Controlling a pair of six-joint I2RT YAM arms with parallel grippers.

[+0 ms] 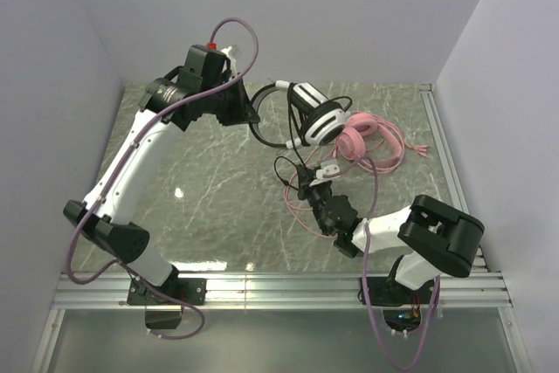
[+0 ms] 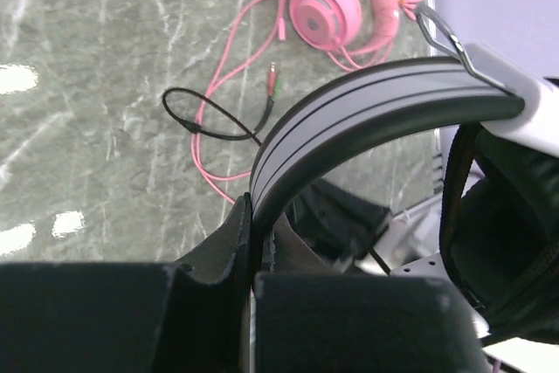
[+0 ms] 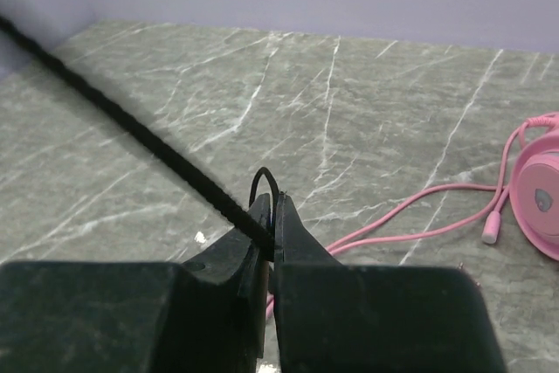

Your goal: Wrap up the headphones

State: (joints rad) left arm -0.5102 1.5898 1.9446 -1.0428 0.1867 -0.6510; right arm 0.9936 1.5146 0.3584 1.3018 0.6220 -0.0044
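**Right and left grippers, near to far.** My right gripper [image 3: 271, 226], its matte black fingers pressed together, pinches the thin, rough-textured black cable [image 3: 131, 128] above the veined grey-green marble table [image 3: 367, 85]. My left gripper [image 2: 256, 246] is clamped on the smooth curved headband of the black-and-white headset [image 2: 376, 102], raised off the table, with a padded black ear cup alongside. Beyond, the glossy pink headset [image 2: 327, 8] lies flat, its pink cable [image 3: 393, 224] trailing loosely.
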